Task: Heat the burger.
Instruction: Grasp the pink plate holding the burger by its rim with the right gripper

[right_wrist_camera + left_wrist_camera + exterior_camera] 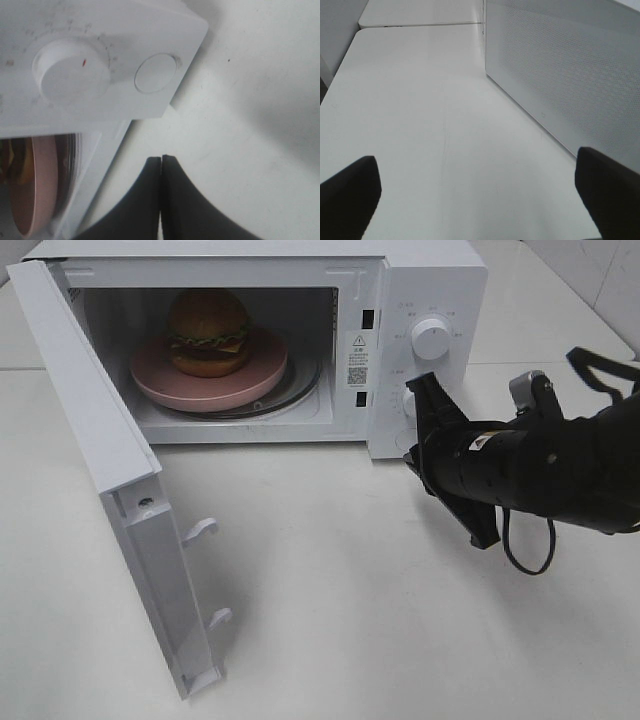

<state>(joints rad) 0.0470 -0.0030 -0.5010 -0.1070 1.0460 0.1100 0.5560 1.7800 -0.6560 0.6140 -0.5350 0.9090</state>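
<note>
Inside open microwave [430,285]: burger [208,332] upright on pink plate [255,380], dome up. Fingers of left gripper [477,167] apart, right gripper [161,160] together.

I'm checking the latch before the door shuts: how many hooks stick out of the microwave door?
2. Both white plastic hooks sit on the free edge of the open white microwave door: one higher up, one lower down. None seem hidden.

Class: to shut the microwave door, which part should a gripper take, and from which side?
Probably the door's free edge beside the latch hooks, coming from its outer, left face: it stands wide open, hinged at the left, so that edge swings easiest.
</note>
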